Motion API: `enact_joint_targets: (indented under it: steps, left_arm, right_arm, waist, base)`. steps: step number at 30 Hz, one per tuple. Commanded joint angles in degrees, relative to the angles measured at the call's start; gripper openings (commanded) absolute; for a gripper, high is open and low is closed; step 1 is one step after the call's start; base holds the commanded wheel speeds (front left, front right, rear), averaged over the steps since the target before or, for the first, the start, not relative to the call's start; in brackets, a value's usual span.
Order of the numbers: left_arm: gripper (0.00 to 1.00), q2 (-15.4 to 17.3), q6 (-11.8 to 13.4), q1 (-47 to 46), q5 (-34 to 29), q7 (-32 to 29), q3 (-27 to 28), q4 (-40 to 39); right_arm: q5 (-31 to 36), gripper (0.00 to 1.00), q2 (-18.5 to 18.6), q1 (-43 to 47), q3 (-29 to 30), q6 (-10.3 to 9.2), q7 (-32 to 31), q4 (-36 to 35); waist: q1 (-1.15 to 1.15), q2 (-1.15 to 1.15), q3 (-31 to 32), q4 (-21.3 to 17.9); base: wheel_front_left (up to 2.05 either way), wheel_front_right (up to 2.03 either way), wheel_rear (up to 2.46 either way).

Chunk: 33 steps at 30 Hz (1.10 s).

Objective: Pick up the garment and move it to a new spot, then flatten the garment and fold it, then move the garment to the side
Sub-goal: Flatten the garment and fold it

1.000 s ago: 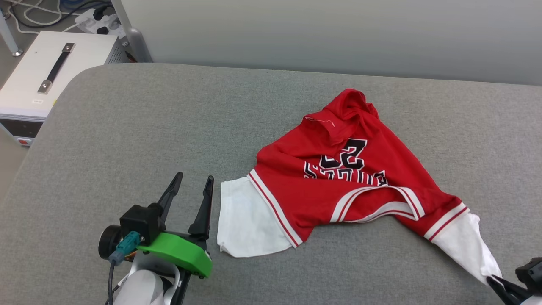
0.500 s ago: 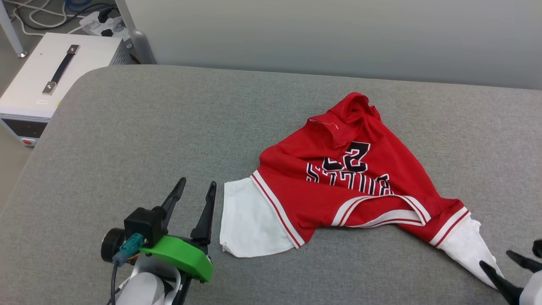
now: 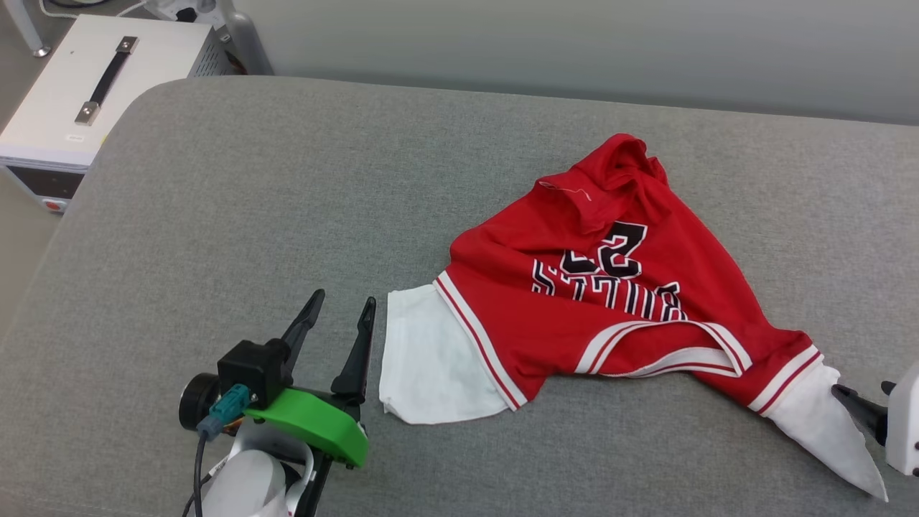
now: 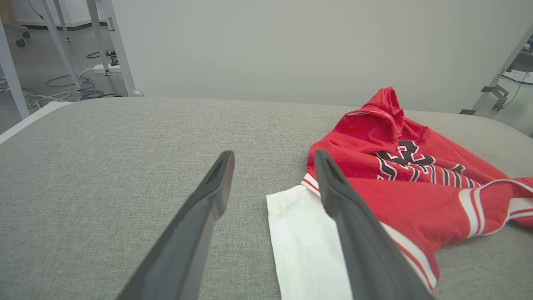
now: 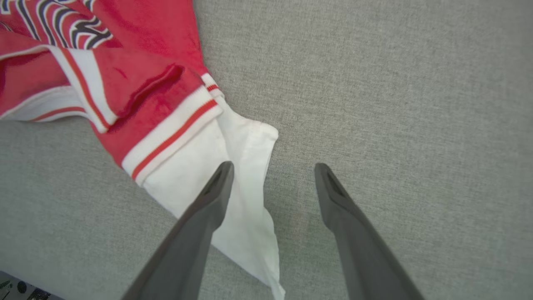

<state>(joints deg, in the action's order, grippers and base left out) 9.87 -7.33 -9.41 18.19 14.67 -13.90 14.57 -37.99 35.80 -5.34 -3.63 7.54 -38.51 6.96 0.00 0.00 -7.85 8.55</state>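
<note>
- Shifted across the head view is the whole scene, which is put down to camera movement. Apart from that, the right end effector (image 3: 860,389) has left the tip of the right white sleeve (image 3: 818,424) and now stands further up that sleeve's outer edge.
- Both end effectors are recorded with fingers spread and nothing held.
- The garment (image 3: 574,316) lies on the grey worktop (image 3: 215,215), print upward, collar toward 6 o'clock. Its far end is bunched at 12 o'clock and the sleeves are splayed toward 8 and 4 o'clock.
- From the left end effector (image 3: 344,298), the left white sleeve (image 3: 431,359) lies just beside it at 3 o'clock and the red body at 2 o'clock.
- From the right end effector, the red body lies at 10 o'clock. In the right wrist view one finger is seen over the right white sleeve and the other over bare worktop. Contact cannot be confirmed.
- Flattening is judged to be the step in hand, since the cloth is only partly spread and no fold has been made.
- A fresh grip on each sleeve is judged necessary next, followed by an outward pull to draw out the bunched far end.
</note>
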Motion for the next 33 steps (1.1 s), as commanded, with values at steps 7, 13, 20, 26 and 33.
enact_joint_targets:
  steps: [7, 13, 20, 26, 33]
  left_arm:
    - [1.00, 0.2, -0.1, -2.0, 0.5, 0.3, 0.0, 0.5]
    - [1.00, 0.3, -0.1, -2.7, 0.5, 0.3, -0.2, 0.5]
    - [1.00, -0.2, -0.1, -2.7, 0.4, 0.3, -0.1, 0.7]
    - [1.00, -0.5, -0.1, -3.2, 0.3, 0.3, -0.3, 0.8]
    - [1.00, -0.5, -0.1, -3.3, 0.3, 0.3, -0.4, 0.8]
  right_arm:
    - [3.6, 1.00, -2.6, -5.2, -0.3, -0.05, -5.2, 3.8]
    - [4.8, 1.00, -3.7, -6.2, -1.5, -0.05, -7.7, 6.3]
    - [4.8, 0.00, -0.3, -6.5, -2.9, -0.05, -5.5, 7.5]
    - [8.3, 0.00, 4.7, -9.2, -1.2, -0.05, -0.8, 9.9]
    - [11.1, 0.00, 7.4, -12.7, -0.1, -0.05, 3.3, 14.8]
  waist:
    - [0.00, 0.00, -3.0, 2.4]
    - [0.00, 0.00, -4.1, 3.3]
    - [0.00, 0.00, -4.2, 3.4]
    - [0.00, 0.00, -4.0, 3.4]
    - [0.00, 0.00, -4.7, 3.6]
  base:
    - [0.00, 0.00, 0.00]
    - [0.00, 0.00, 0.00]
    - [0.00, 0.00, 0.00]
    - [0.00, 0.00, 0.00]
    - [0.00, 0.00, 0.00]
